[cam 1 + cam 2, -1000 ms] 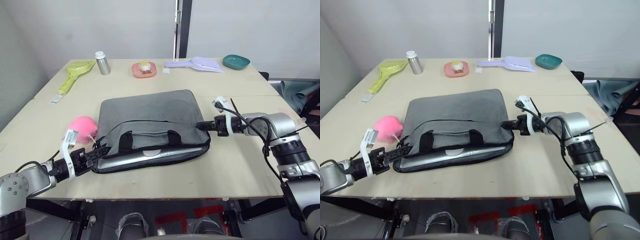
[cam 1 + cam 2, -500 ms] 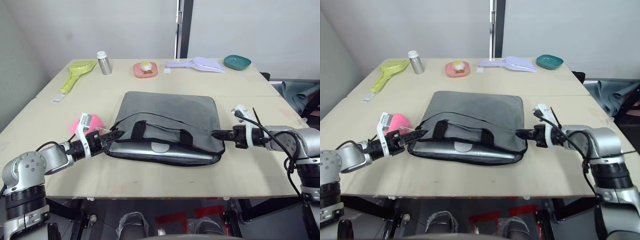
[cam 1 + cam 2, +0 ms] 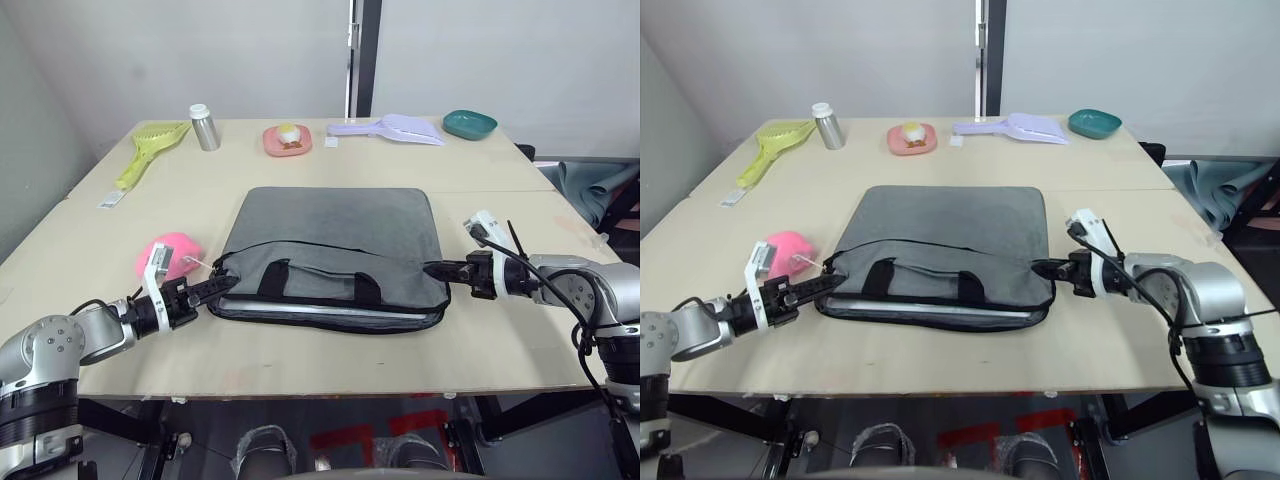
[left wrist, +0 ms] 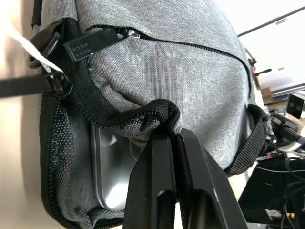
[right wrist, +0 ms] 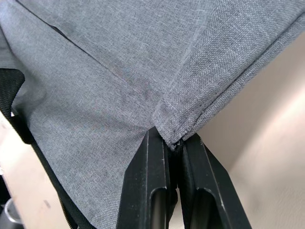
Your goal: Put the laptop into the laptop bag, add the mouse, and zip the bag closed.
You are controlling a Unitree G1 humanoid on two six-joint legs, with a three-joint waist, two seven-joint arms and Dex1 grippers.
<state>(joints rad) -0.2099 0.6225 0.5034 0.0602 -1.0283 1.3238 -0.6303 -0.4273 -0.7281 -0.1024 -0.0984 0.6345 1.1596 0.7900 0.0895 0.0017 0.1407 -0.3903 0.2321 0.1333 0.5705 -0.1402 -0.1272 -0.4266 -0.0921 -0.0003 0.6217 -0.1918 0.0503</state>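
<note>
We see the left claw (image 4: 172, 136) clenched on the flat grey fabric laptop bag (image 3: 335, 240) at its open zipper edge; the right claw (image 5: 172, 143) pinches its opposite corner on the table (image 3: 500, 340).

- 1 bag (image 3: 335, 245), grey, with 2 black handles (image 3: 320, 283)
- 1 laptop (image 4: 112, 171), inside the bag
- 2 grippers: left (image 3: 215, 285), right (image 3: 432, 269)
- 1 pink plush (image 3: 166, 255)
- 1 green scoop (image 3: 152, 147)
- 1 metal bottle (image 3: 205, 127)
- 1 pink plate (image 3: 287, 141)
- 1 lilac scoop (image 3: 392, 128)
- 1 teal dish (image 3: 470, 124)
- 1 table (image 3: 500, 330)
</note>
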